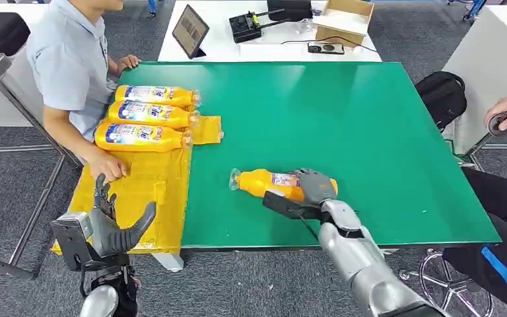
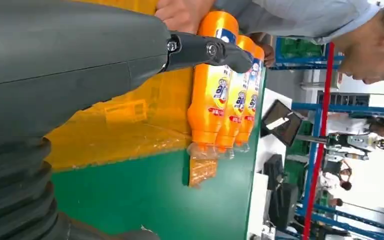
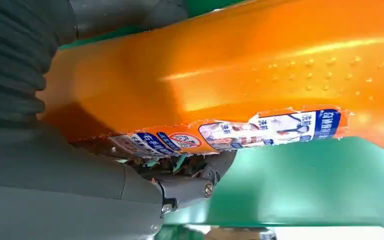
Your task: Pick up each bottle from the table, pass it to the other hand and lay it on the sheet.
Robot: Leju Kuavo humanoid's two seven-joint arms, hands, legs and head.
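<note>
The orange bottle (image 1: 274,183) lies on its side on the green table (image 1: 370,132), toward the near edge and a little right of the middle, its long axis running left to right with the clear cap end pointing left, toward the yellow sheet (image 1: 148,191). The right hand (image 1: 307,191) sits over the bottle's base end, fingers curled over the top and thumb underneath; the right wrist view shows the orange body pressed close against the palm, so the hand appears to have hold of it, though the bottle looks as if it is resting on the table or barely off it. The left hand (image 1: 109,228) hangs off the near left corner, over the sheet's near edge, fingers spread and holding nothing. The bottle lies well to the right of that hand, so the pass seems to call for carrying it leftward, cap end leading. Three bottles (image 1: 148,117) already lie side by side at the far end of the sheet, caps pointing right. A person's hand (image 1: 109,165) rests on the sheet just near of them
</note>
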